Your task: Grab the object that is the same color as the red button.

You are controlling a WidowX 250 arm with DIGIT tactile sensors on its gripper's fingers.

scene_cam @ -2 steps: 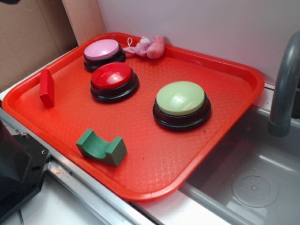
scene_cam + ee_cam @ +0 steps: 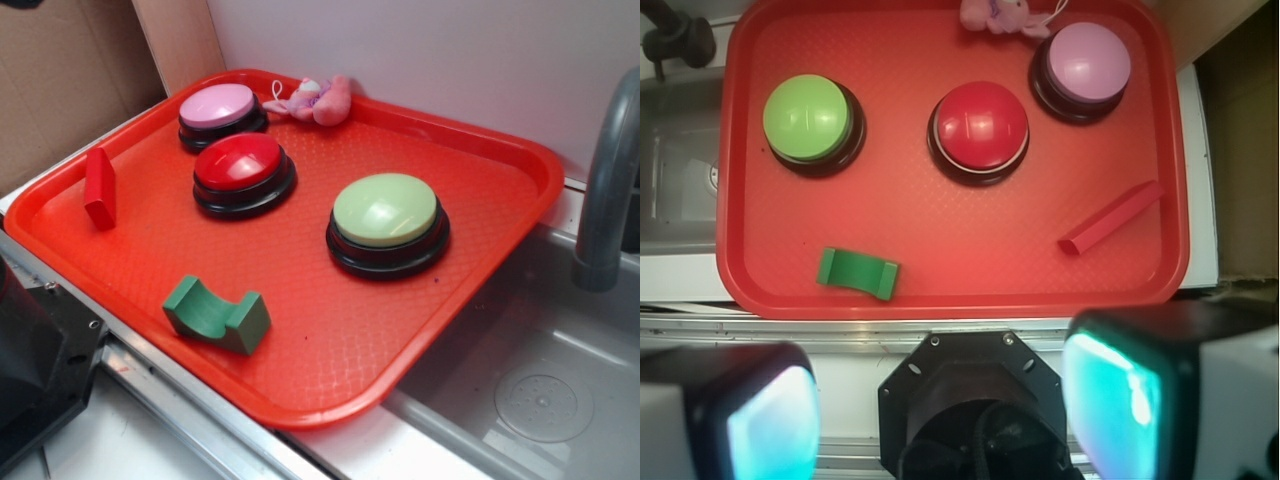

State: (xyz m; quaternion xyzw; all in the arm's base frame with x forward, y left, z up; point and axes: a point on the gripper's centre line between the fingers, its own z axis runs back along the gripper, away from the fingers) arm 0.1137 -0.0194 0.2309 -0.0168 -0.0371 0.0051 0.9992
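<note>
A large red tray sits on the table, partly over a grey sink whose faucet rises at the right of the exterior view. The red block stands on edge near the tray's left rim in that view, leaning slightly, well apart from everything else; from the wrist it shows as a slanted bar towards the right. The red button sits mid-tray, close beside the pink-topped button, with the pale green button further off. A green arch block lies near the front rim and a small pink plush toy at the back edge. The pincer hangs outside the tray's near rim, its fingers spread wide and holding nothing.
</note>
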